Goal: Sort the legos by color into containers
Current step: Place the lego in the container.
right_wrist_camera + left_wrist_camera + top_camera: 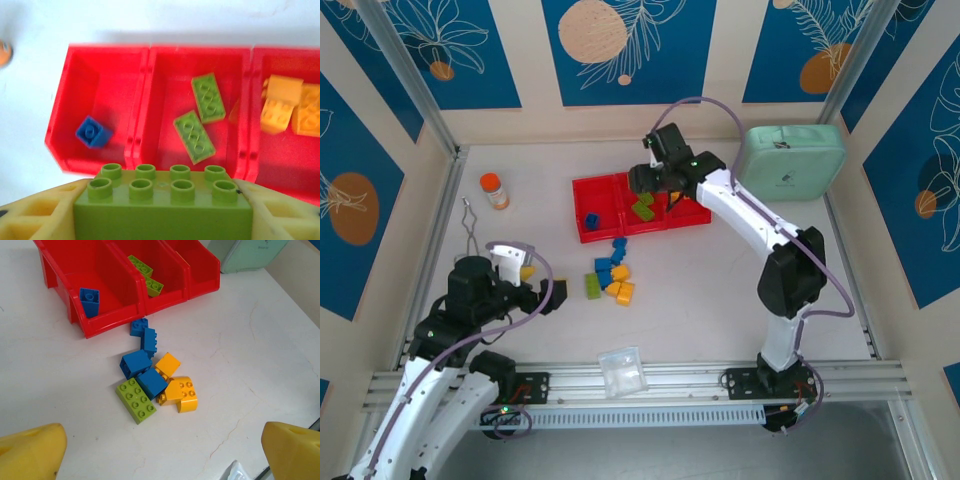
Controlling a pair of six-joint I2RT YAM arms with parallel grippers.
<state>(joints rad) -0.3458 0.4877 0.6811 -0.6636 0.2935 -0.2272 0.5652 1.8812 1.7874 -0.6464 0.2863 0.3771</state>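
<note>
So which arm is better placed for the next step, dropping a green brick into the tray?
Right. The right gripper grips a green brick in line with the middle compartment, where two green bricks lie. The left gripper is open and empty, back by the loose pile.

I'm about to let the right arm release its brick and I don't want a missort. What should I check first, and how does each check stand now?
1. Grip: the right hand holds a green brick: ok.
2. Colour match: the middle bin holds only green, two bricks: ok.
3. Room: bare floor shows in that bin: ok.
4. Aim: held brick squarely over the middle bin: cannot tell; in the wrist view it also overlaps the front of the left bin.
5. Other arm: the left hand is open, near the pile and apart from the tray: ok.
</note>
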